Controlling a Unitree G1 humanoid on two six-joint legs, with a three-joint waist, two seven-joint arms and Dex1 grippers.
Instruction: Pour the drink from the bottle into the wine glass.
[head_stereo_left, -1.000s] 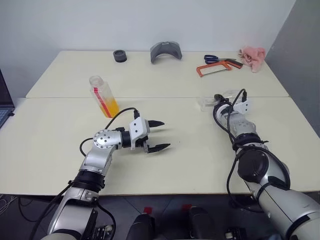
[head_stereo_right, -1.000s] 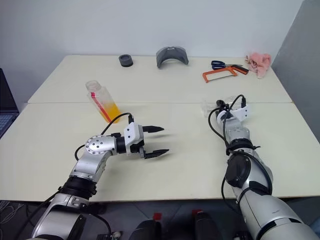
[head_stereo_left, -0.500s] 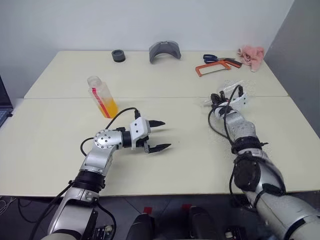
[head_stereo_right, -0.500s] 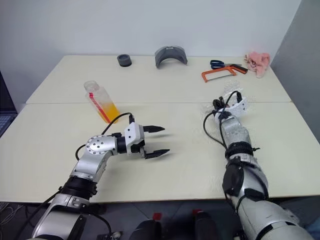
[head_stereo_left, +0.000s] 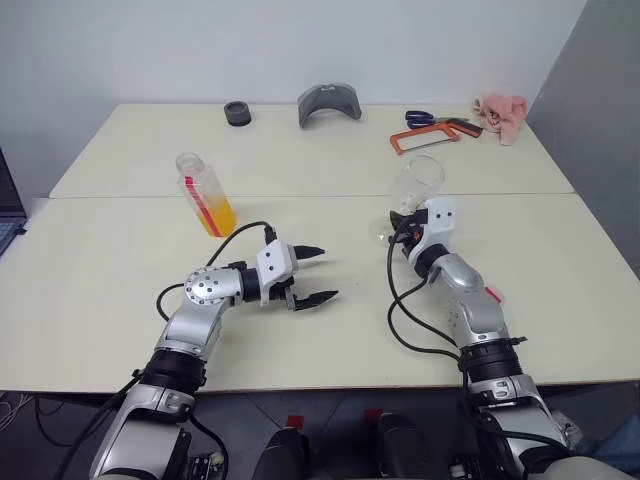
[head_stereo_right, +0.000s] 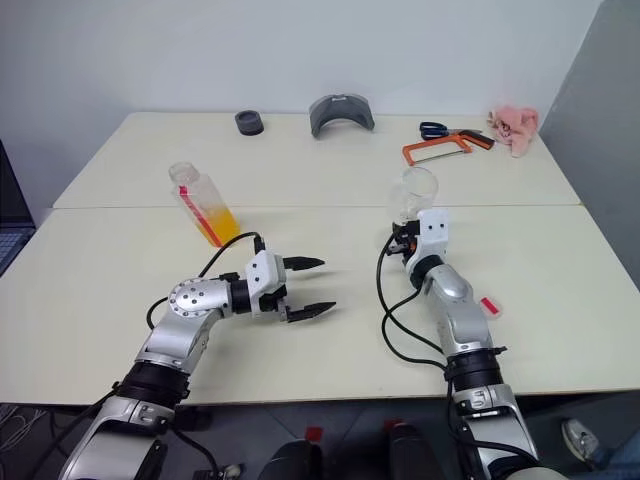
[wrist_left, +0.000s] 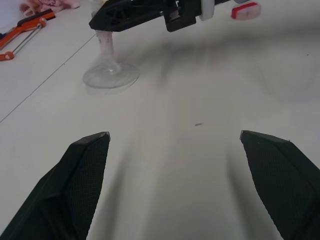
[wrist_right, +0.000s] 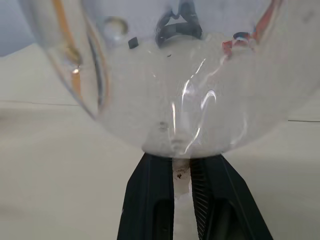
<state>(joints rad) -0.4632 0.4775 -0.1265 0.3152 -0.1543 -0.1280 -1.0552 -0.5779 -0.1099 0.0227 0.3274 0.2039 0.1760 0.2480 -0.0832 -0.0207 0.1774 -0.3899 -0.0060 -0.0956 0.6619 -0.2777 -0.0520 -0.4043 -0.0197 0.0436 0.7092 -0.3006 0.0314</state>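
Your right pincer (wrist_right: 182, 192) is clenched on the wine glass (head_stereo_right: 413, 192) stem below its fragile, slippery bowl; left pincer (head_stereo_left: 311, 272), released, should take the light bottle (head_stereo_left: 205, 193) mid-body.

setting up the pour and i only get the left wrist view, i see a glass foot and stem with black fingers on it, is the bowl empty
observer: yes, the wine glass has an empty bowl and stands upright.
operator: where's the bottle
observer: the bottle stands on the table's left half, beyond the open left gripper, which is apart from it.
operator: is it capped
observer: no cap on its neck; the drink fills only the lower part.
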